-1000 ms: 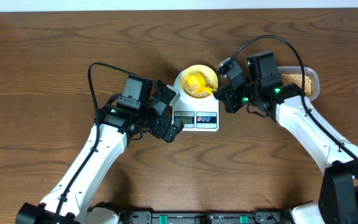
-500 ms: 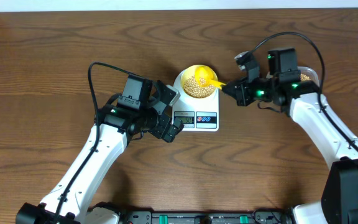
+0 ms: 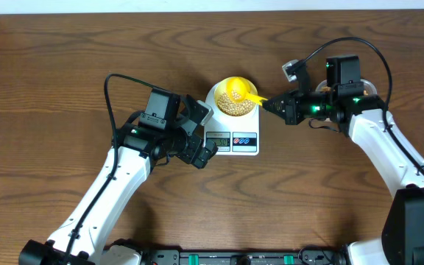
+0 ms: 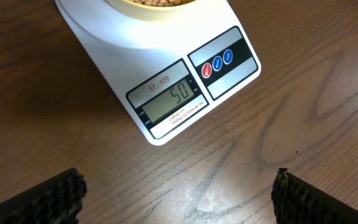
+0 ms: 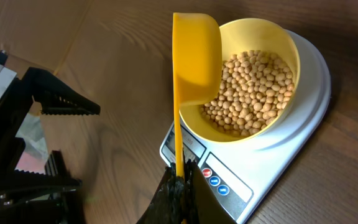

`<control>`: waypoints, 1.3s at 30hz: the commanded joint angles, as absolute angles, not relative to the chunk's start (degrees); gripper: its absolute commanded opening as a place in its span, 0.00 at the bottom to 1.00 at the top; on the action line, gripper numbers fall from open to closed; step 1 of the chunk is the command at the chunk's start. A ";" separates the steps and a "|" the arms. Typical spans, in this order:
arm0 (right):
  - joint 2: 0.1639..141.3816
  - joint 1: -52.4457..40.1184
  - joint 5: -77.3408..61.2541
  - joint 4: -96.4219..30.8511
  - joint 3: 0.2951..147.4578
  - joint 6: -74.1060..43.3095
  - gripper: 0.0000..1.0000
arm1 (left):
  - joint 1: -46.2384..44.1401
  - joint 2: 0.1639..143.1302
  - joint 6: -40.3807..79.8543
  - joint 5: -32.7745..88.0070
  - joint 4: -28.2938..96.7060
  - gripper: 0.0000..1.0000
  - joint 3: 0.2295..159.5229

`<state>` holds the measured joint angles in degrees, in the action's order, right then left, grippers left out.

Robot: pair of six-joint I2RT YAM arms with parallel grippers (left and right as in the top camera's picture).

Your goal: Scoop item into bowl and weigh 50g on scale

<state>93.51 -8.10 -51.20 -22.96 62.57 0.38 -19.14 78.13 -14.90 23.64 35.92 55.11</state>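
The pale-yellow bowl [image 3: 222, 93] stands on the white scale [image 3: 250, 144] and holds tan beans [image 3: 234, 105]. My right gripper [image 3: 280, 107] is shut on the handle of the yellow scoop [image 3: 246, 92], whose head is tipped on its side at the bowl's rim. The right wrist view shows the scoop [image 5: 195, 59], bowl [image 5: 291, 46], beans [image 5: 253, 87] and my right gripper [image 5: 179, 186]. My left gripper [image 3: 205, 133] is open and empty just left of the scale. In the left wrist view the scale [image 4: 114, 46] display reads 50, beyond my left gripper [image 4: 179, 202].
The clear tub [image 3: 370, 88] is mostly hidden under my right arm at the right. The left arm's fingers [image 5: 61, 99] show at the left of the right wrist view, close to the scale. Bare wooden table [image 3: 65, 66] lies all around.
My right gripper moved slightly up and to the right with the scoop. The bowl's beans are still partly hidden by the scoop. The left arm has not moved.
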 commanded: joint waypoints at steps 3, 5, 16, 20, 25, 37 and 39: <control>93.34 -5.17 -53.41 -22.90 62.78 -1.69 0.01 | -18.98 78.61 -15.42 23.14 35.99 0.98 55.20; 92.86 -3.81 -53.58 -22.94 62.78 -2.48 0.01 | -18.98 78.61 -15.42 23.14 35.99 0.98 55.20; 88.92 2.94 -54.98 -22.96 62.78 -5.80 0.01 | -18.98 78.61 -15.42 23.14 35.99 0.98 55.20; 87.22 5.08 -54.98 -23.00 62.78 -8.69 0.01 | -18.98 78.61 -15.42 23.14 35.97 0.98 55.20; 85.78 9.30 -54.59 -25.36 62.78 -10.24 0.01 | -18.98 78.61 -15.42 23.14 35.99 0.98 55.20; 83.77 20.95 -43.16 -37.43 62.78 -0.23 0.01 | -18.98 78.61 -15.42 23.14 35.99 0.98 55.20; 82.67 21.98 -42.59 -37.58 62.78 0.51 0.01 | -18.98 78.61 -15.42 23.14 35.99 0.98 55.20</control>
<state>85.89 20.23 -44.88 -37.41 62.54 -3.88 -19.14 78.13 -14.90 23.64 35.90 55.11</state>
